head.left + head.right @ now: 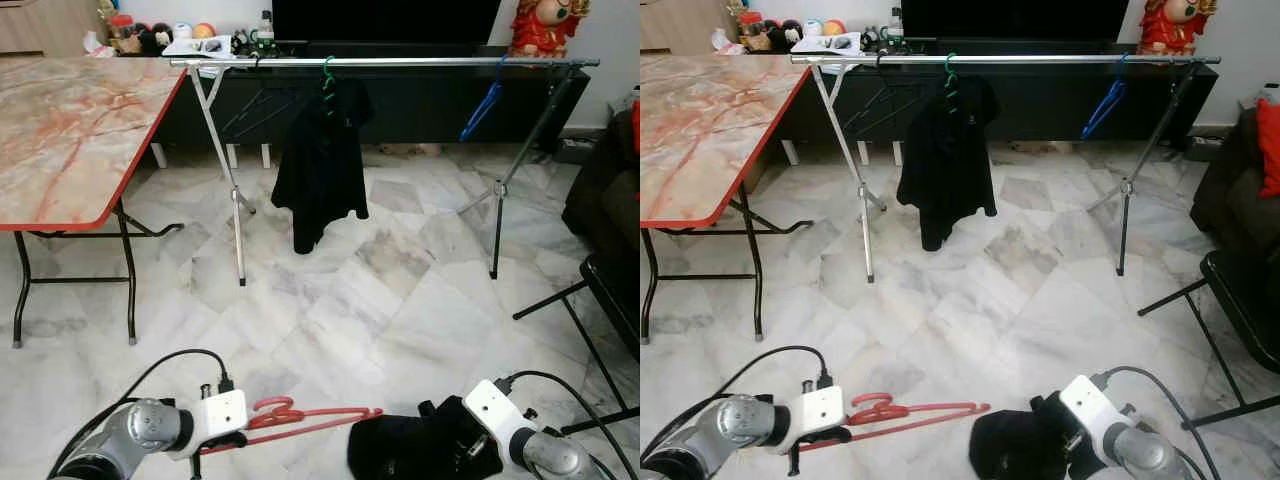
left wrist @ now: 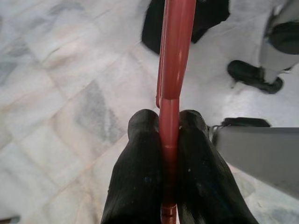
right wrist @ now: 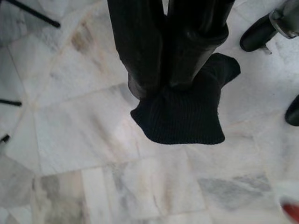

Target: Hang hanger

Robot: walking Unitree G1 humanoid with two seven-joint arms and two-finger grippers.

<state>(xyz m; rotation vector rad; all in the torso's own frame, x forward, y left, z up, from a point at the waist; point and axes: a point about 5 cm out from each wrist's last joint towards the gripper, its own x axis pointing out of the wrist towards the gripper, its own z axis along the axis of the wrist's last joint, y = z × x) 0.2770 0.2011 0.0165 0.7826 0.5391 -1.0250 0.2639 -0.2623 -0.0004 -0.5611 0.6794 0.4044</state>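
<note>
A red hanger [image 1: 300, 418] is held level low in front of me, its hook near my left wrist. My left gripper [image 2: 169, 126] is shut on the red hanger [image 2: 174, 70], fingers [image 2: 138, 177] pressing its bar from both sides. My right gripper [image 3: 163, 86] is shut on a black garment [image 3: 182, 121], which hangs bunched at the bottom right [image 1: 415, 445]. Ahead stands a metal clothes rail [image 1: 400, 62] on crossed legs. On it hang a black shirt [image 1: 322, 160] on a green hanger, a blue hanger [image 1: 484, 105] and a dark hanger [image 1: 255, 108].
A marble-topped folding table [image 1: 70, 130] with a red edge stands at the left. A black chair [image 1: 610, 300] and a dark sofa [image 1: 605, 180] are at the right. A low black cabinet [image 1: 420, 100] runs behind the rail. White marble floor [image 1: 330, 310] lies between me and the rail.
</note>
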